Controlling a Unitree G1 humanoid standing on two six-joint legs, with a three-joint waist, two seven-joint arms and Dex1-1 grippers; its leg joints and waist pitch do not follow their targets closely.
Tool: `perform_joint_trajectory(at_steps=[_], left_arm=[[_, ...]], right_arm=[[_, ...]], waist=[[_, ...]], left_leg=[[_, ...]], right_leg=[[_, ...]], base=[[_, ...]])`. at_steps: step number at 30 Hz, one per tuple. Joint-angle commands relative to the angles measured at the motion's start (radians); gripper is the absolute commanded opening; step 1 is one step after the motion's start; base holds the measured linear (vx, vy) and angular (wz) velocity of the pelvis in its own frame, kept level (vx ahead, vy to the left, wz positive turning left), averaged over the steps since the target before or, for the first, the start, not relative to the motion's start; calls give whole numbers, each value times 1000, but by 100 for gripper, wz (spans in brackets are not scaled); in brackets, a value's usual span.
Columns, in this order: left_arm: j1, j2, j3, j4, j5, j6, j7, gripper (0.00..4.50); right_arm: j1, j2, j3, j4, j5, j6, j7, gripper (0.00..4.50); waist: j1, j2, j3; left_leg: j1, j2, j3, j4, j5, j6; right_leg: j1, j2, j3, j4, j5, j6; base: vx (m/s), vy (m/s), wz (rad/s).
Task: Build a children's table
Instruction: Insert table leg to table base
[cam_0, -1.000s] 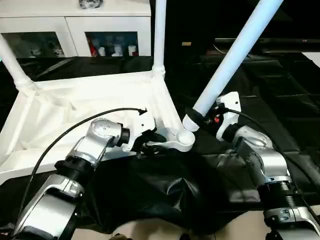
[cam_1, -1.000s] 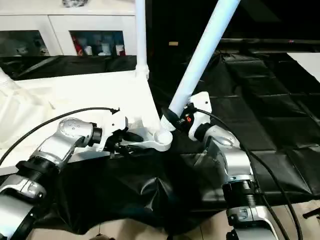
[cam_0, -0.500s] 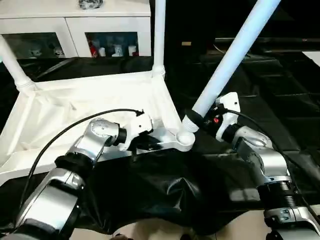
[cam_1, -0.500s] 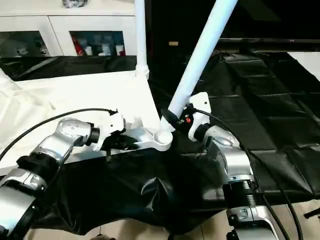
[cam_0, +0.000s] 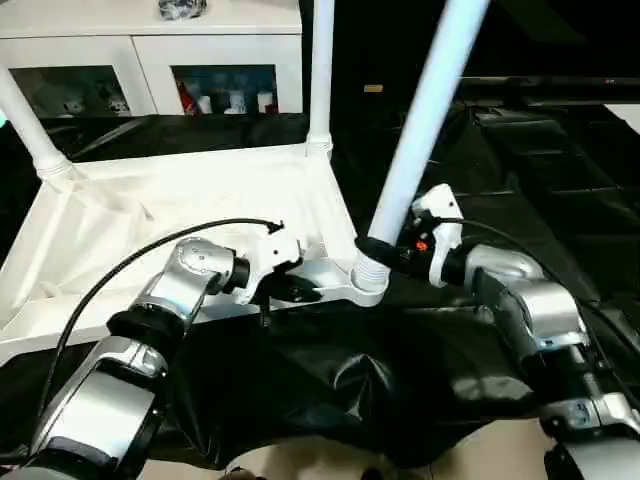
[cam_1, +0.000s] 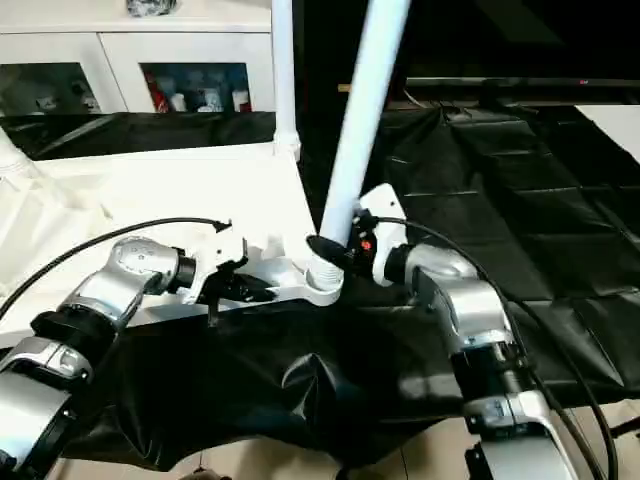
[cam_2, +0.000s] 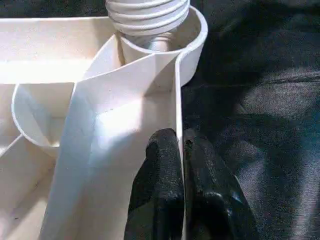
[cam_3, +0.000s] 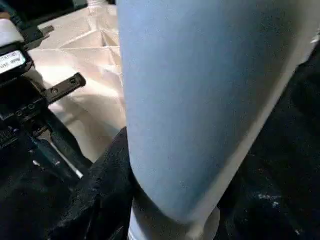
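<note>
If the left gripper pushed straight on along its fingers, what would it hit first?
Probably the corner socket, where the leg's threaded end sits. The left gripper is pinching the tabletop's rim wall, which runs straight to it.

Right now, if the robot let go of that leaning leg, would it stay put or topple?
Probably topple. The leg leans, and its threaded end seems only to sit in the corner socket. It looks stiff and light, likely hollow plastic. The right gripper clamps it low, so the long top could swing.

Indoor room, maybe a lab: white glass-door cabinet (cam_0: 150, 60) of small objects, black cloth-draped surface (cam_0: 560, 170)
</note>
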Motion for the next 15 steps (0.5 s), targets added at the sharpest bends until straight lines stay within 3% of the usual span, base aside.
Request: perform_joint_trajectory(at_steps=[1,3,4,5,6,8,15], left_arm=[[15,-8,17,-21,-22,4,8,0],[15,-10,21,-19,-16,3,16,0],[18,-9,24,-23,-12,3,23,0],[18,-9,24,-24,-12,3,23,0],[19,-8,24,-26,-11,3,26,0],[23,-9,24,-34,-6,6,28,0],[32,-6,15,-65,10,10,45,0]], right_arm=[[-12,-11,21,25,-17,36,14,188],[-18,-19,26,20,-6,58,31,188],[-18,-25,33,10,4,81,49,188],[-18,-26,33,9,4,82,50,188],[-18,-28,37,6,5,89,58,188],[-18,-33,51,1,1,100,77,188],[-29,-31,53,5,-6,105,79,188]], waist=[[8,2,-78],[10,2,-78],[7,-17,-79],[12,-8,-79],[12,-7,-77],[12,-11,-77],[13,-12,-77]], left_leg=[[8,35,-9,-63,-202,37],[8,36,-10,-63,-199,38],[6,36,-7,-63,-195,43],[7,37,-10,-63,-185,45],[8,38,-8,-62,-185,46],[6,35,-7,-61,-186,46],[8,37,-8,-62,-182,39]], right_leg=[[68,-61,52,-62,-290,-191],[69,-60,52,-61,-287,-188],[70,-59,52,-63,-290,-183],[71,-62,52,-58,-293,-184],[68,-62,53,-61,-298,-180],[68,-62,52,-63,-321,-170],[65,-63,53,-63,-327,-164]], base=[[0,0,0],[0,0,0],[0,0,0],[0,0,0],[0,0,0],[0,0,0],[0,0,0]])
